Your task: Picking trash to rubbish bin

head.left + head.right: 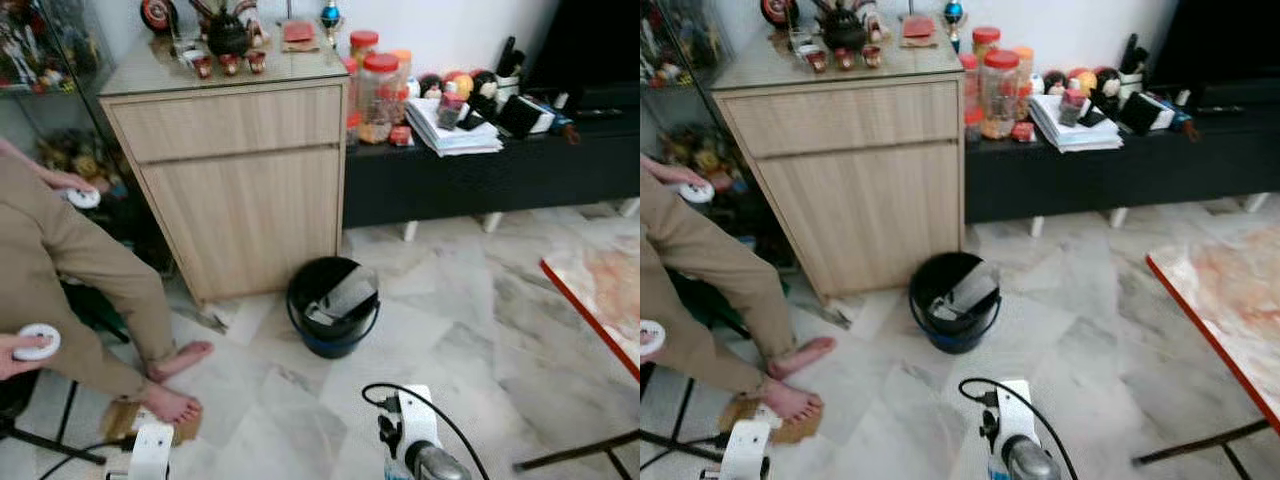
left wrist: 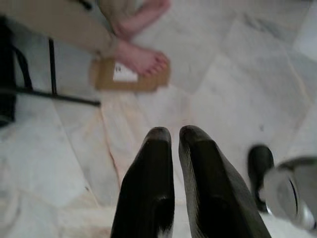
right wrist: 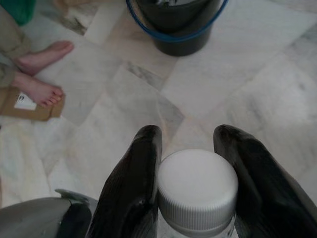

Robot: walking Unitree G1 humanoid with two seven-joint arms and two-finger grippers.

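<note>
Right gripper (image 3: 190, 148) grips a white-capped bottle (image 3: 197, 191). Left gripper (image 2: 174, 136) is nearly closed, empty. The black bin (image 1: 332, 305) stands ahead on the floor.

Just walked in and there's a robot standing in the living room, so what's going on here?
The robot is clearing trash. Its right gripper is shut on a white-capped bottle, with the black rubbish bin on the marble floor just ahead of it, beside the wooden cabinet. The bin already holds some rubbish. The left gripper is shut and holds nothing. A seated person's foot rests on a flat piece of cardboard to the robot's left.
</note>
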